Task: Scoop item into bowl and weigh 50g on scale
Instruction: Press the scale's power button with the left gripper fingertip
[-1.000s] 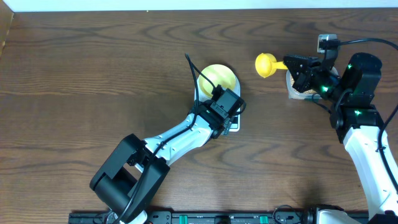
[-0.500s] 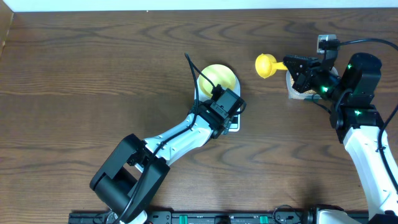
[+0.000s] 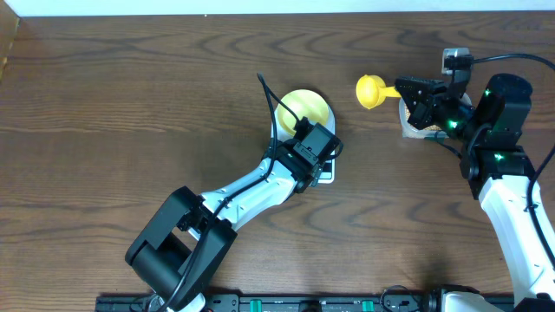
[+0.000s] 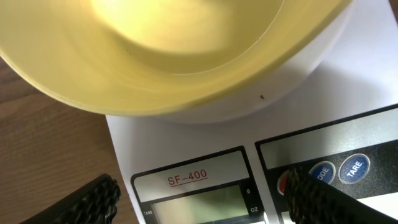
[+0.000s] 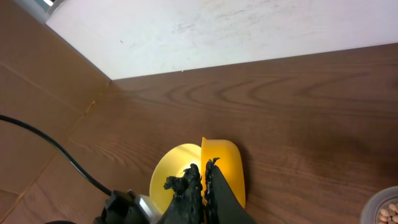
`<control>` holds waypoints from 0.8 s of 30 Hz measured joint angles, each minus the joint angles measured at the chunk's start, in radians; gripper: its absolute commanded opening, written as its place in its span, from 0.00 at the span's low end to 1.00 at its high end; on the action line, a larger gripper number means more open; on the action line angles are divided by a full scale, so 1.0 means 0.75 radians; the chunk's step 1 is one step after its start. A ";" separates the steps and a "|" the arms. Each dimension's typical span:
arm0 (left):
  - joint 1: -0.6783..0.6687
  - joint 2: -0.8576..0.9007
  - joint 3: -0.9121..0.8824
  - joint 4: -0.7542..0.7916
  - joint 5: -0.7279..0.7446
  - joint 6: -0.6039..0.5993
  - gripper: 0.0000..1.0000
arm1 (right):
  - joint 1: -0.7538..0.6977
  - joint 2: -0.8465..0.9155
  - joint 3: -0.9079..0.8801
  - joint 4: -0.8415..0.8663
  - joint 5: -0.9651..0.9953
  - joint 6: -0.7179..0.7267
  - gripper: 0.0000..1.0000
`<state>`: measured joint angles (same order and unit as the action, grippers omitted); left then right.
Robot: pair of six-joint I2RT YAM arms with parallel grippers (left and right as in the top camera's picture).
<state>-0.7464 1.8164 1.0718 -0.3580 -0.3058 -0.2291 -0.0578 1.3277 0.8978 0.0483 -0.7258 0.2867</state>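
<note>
The right gripper (image 3: 408,89) is clamped tight on the handle of the yellow scoop (image 3: 371,89), which hangs in the air just left of the clear tub (image 3: 414,128) and well apart from the bowl (image 3: 305,111). The beans (image 5: 390,211) show only as a few tan grains at the corner of the right wrist view, inside the tub; whether the scoop carries any cannot be told from these views. The bowl sits on the platform of the scale (image 4: 186,149), and the left gripper (image 4: 199,193) hovers with its fingers spread wide over the display end, holding nothing. The bowl appears empty in the part of its wall that the left wrist view shows, so judge the task as early: the step in hand is holding the scoop still before the carry to the bowl. Keep the scoop level during the carry so that nothing rolls off its lip. Bring it above the centre of the bowl before you tilt it, and tilt slowly, since round beans will run out all at once. Do not let the scoop rest on the bowl's rim, because any pressure would falsify the reading. Keep the left fingers (image 4: 87,199) clear of the platform and of the buttons (image 4: 354,168) for the same reason. The display (image 4: 193,205) is too blurred to read here; confirm it before adding more.
</note>
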 measured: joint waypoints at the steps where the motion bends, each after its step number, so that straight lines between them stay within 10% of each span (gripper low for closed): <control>1: 0.000 0.000 0.000 -0.002 0.000 0.000 0.87 | 0.000 0.000 0.000 0.000 0.000 0.000 0.01; 24: 0.000 0.012 0.000 0.004 0.000 0.001 0.87 | 0.000 0.000 0.000 0.000 0.001 -0.004 0.01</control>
<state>-0.7464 1.8256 1.0718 -0.3553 -0.3058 -0.2283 -0.0578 1.3277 0.8978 0.0483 -0.7254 0.2840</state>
